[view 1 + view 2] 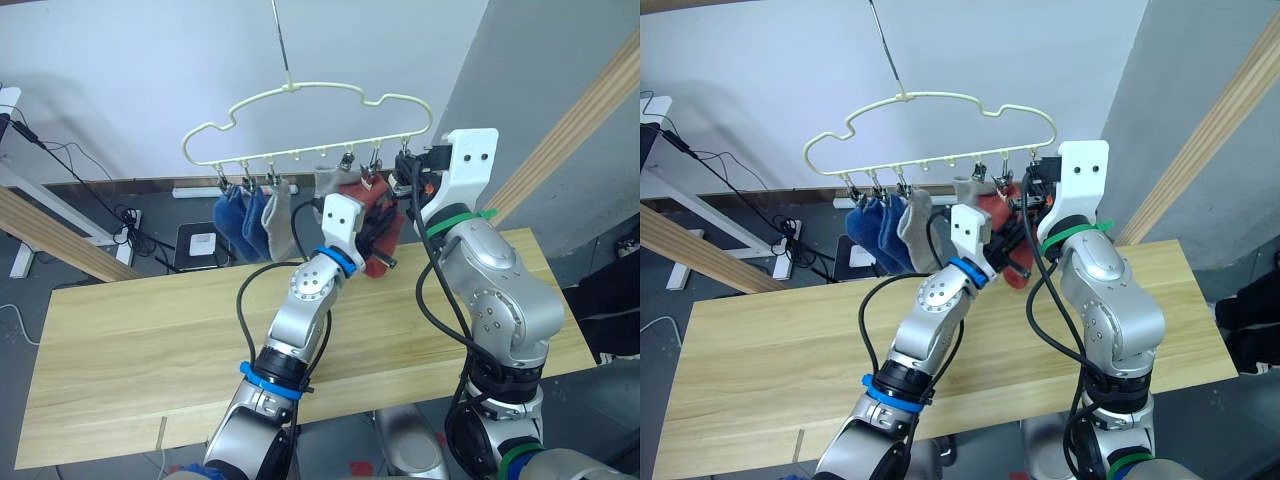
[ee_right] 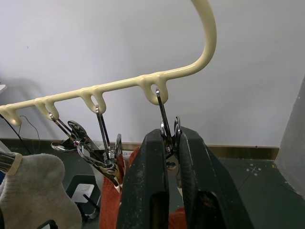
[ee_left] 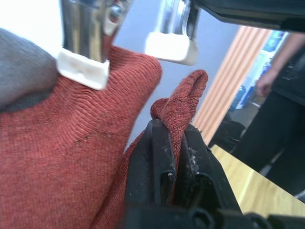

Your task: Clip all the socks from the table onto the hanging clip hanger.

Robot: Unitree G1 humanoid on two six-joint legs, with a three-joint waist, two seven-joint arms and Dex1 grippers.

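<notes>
The cream clip hanger point(image 1: 310, 105) hangs from a thin hook above the far edge of the table point(image 1: 150, 330). Two blue socks point(image 1: 238, 220), a grey sock point(image 1: 279, 222), another grey sock point(image 1: 328, 181) and a rust-red sock point(image 3: 57, 143) hang from its metal clips. My left gripper point(image 3: 175, 129) is shut on the cuff of a second rust-red sock point(image 3: 183, 95), held up just under the hanger's right end. My right gripper point(image 2: 170, 138) is shut on the rightmost metal clip point(image 2: 164, 114), directly above that cuff.
Slanted wooden poles point(image 1: 590, 110) stand at the right and at the left point(image 1: 60, 235) of the table. Cables and a white box point(image 1: 203, 243) lie on the floor behind it. A person point(image 3: 281, 95) stands off past the table's end.
</notes>
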